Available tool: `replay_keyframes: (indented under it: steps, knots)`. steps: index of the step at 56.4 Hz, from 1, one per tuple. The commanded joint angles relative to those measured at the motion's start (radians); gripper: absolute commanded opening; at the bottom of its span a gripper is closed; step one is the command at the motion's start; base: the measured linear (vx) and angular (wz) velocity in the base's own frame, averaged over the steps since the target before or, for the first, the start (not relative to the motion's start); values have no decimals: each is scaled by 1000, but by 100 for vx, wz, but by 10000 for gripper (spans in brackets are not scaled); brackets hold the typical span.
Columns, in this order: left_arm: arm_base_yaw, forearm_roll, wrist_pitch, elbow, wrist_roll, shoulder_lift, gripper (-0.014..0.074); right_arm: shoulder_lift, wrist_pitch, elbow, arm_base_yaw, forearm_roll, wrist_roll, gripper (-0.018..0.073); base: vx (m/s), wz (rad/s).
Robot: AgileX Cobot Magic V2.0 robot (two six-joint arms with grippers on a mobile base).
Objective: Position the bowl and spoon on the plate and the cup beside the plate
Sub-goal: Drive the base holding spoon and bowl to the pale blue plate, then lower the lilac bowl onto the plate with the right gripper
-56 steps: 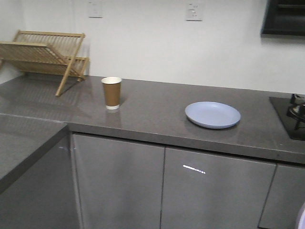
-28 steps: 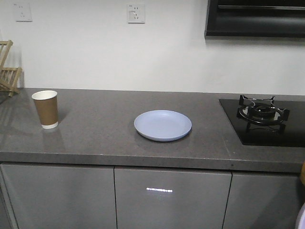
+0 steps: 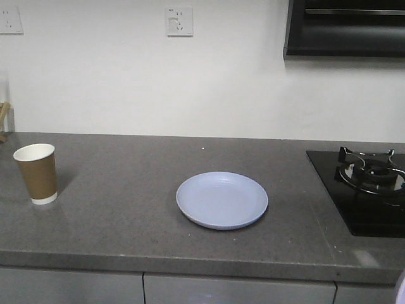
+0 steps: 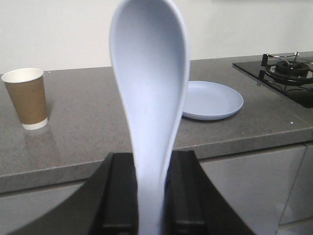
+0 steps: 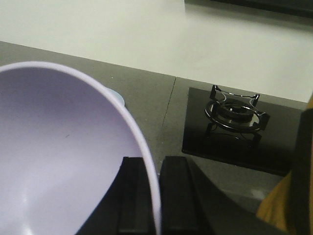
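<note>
I find the left gripper (image 4: 149, 196) with its jaws pinching the handle of the spoon (image 4: 149, 98), smooth pale blue-white, scoop upward. The right gripper (image 5: 155, 196) clamps the thin rim of the bowl (image 5: 58, 156), glossy lavender. Neither is placed yet. On the speckled grey counter (image 3: 126, 234) the plate (image 3: 221, 199), round, shallow and pale blue, lies bare. The cup (image 3: 37, 173), tan paper with a rolled rim, stands well apart to the left. I judge all three placements outstanding.

Kitchen, grey countertop (image 3: 126, 234), gas hob (image 3: 370, 180)
</note>
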Motion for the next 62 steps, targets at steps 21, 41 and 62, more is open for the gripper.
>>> replay_keyframes:
  steps: [21,41,62]
  knots:
    - [-7,-24,-71,-25,-3,9,1,12,-90,-26,2,-17,-8,-8,38,-4]
    - [-7,-24,-71,-25,-3,9,1,12,-90,-26,2,-17,-8,-8,34,-9]
    - [-7,-24,-71,-25,-3,9,1,12,-83,-26,2,-17,-8,-8,24,-4]
